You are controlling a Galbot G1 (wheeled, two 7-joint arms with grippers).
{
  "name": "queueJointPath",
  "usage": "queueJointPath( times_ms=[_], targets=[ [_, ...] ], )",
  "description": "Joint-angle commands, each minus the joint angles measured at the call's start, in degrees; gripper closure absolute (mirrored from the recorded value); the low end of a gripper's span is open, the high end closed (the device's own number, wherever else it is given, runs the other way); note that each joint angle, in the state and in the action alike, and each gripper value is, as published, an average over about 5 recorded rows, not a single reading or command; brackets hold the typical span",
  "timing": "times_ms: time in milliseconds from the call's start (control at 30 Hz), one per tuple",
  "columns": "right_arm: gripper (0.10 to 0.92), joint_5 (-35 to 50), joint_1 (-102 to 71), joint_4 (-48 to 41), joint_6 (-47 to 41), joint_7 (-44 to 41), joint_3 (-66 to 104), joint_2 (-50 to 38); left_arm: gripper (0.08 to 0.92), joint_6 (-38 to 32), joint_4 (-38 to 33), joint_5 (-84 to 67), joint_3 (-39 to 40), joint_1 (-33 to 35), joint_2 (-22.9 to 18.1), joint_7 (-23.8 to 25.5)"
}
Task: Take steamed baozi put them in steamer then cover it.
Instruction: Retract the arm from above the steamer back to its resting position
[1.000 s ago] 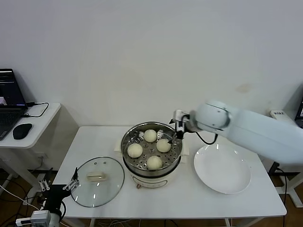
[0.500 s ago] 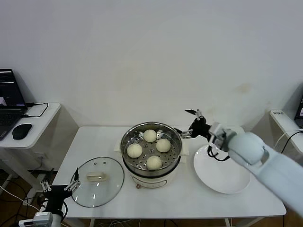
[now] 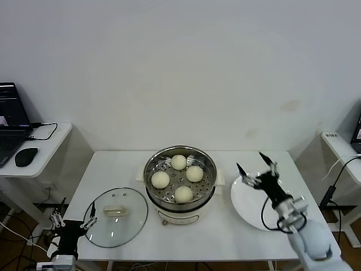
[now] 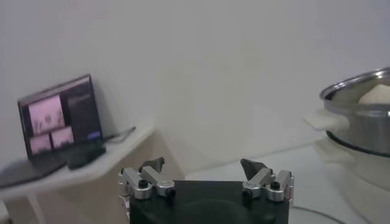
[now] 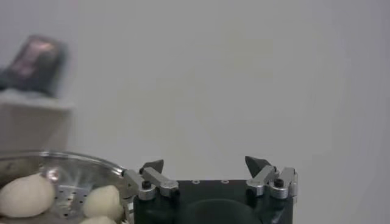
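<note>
On the table: we see a white table (image 3: 225, 243) carrying everything for the job, with a wall behind it.
Side desk: to our left we see a smaller desk (image 3: 48, 152) with a laptop (image 3: 11, 127), a dark mouse (image 3: 26, 156) and a cable.
Steamer: we find the steel steamer (image 3: 180, 179) at the middle of the table on its cream base, uncovered, with the holed tray showing inside; its rim also shows in the left wrist view (image 4: 359, 115).
Plate: we see a white plate (image 3: 251, 212) just to the right of the steamer, bare.
Lid: we see the glass lid (image 3: 117, 217) lying flat on the table to the left of the steamer, its cream handle up, just beside the steamer's base.
Buns: we count four steamed buns (image 3: 179, 178) resting on the tray inside the steamer, spaced apart in a rough ring; some of them also show in the right wrist view (image 5: 27, 195).
Right gripper: our right gripper (image 3: 256, 162) hovers over the plate's far side, to the right of the steamer, fingers spread wide and holding nothing.
Left gripper: our left gripper (image 3: 74, 215) is raised above the table's near left edge, beside the lid without touching it, fingers spread wide and holding nothing.
</note>
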Motion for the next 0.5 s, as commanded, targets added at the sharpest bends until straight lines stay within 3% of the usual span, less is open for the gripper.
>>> queueJointPath(
  times_ms=[33, 267, 500],
  targets=[
    [0.203, -5.6, -19.4, -0.5, 8.4, -0.5, 13.3, 18.6, 0.177, -3.4, 4.8, 50.3, -0.4, 2.3, 0.8, -3.0],
    [0.203, -8.9, -19.7, -2.6, 10.6, 2.1, 13.8, 20.0, 0.177, -3.3, 6.3, 65.3, 1.7, 5.5, 1.4, -2.6],
    [0.203, -9.7, -19.7, -3.9, 11.2, 2.9, 13.8, 20.4, 0.177, -3.3, 10.5, 68.5, 4.3, 0.9, 0.8, -2.2]
  ],
)
